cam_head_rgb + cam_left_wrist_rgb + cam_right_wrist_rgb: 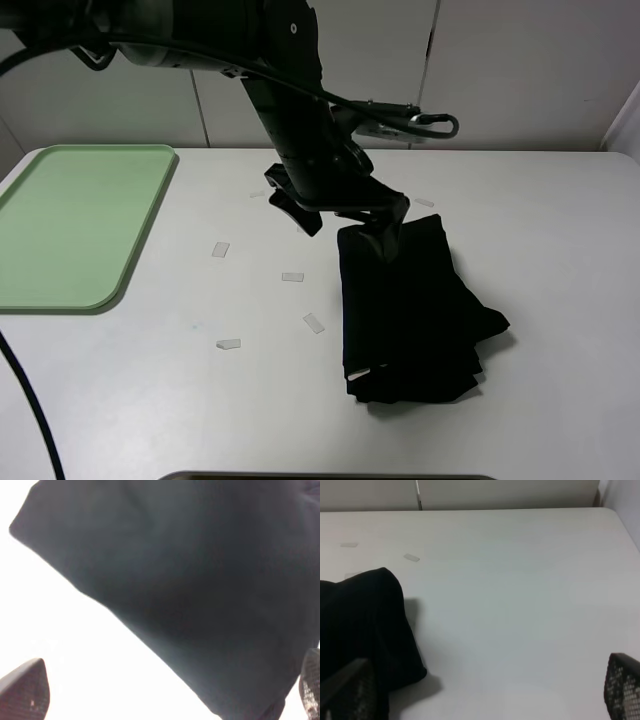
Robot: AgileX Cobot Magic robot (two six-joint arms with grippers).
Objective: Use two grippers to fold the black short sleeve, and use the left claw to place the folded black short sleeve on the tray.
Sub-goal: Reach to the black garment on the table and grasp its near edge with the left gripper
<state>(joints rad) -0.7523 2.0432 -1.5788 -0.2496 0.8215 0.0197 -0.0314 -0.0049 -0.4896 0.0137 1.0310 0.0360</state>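
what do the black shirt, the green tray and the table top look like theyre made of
Black short sleeve: soft matte fabric, probably cotton knit; it slumps in layered folds with rounded edges.
Tray: pale green, likely moulded plastic; smooth even colour, rounded corners, low raised rim.
Table: smooth white hard surface, perhaps laminate; faint sheen, exact material unclear.

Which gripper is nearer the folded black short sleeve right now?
Left. The left gripper hangs open over the far end of the black short sleeve. The right gripper is open beside it, with bare table between its fingertips.
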